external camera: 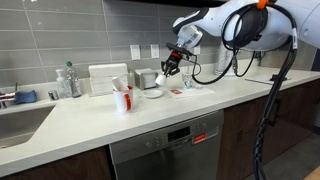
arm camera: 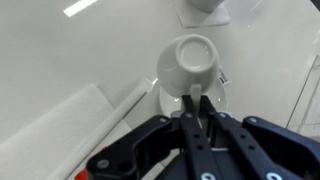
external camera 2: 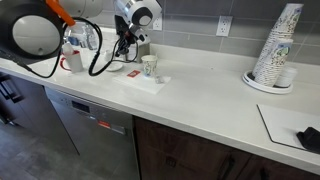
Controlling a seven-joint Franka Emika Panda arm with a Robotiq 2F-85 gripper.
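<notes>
My gripper (arm camera: 194,102) holds a white cup (arm camera: 188,60) above a white saucer (arm camera: 165,98). The fingers are close together and pinch the cup's handle. In an exterior view the gripper (external camera: 171,68) is above and just right of the cup and saucer (external camera: 152,92). In both exterior views it hovers over the counter near the back wall; it also shows near a paper cup (external camera 2: 150,66), with the gripper (external camera 2: 125,50) to that cup's left.
A red-and-white mug (external camera: 123,99) with utensils stands near the counter's front. A napkin dispenser (external camera: 107,78), bottles (external camera: 68,80) and a sink (external camera: 20,122) lie to the left. A white napkin (external camera 2: 147,81), a small red item (external camera 2: 133,72) and a stack of paper cups (external camera 2: 278,50) are on the counter.
</notes>
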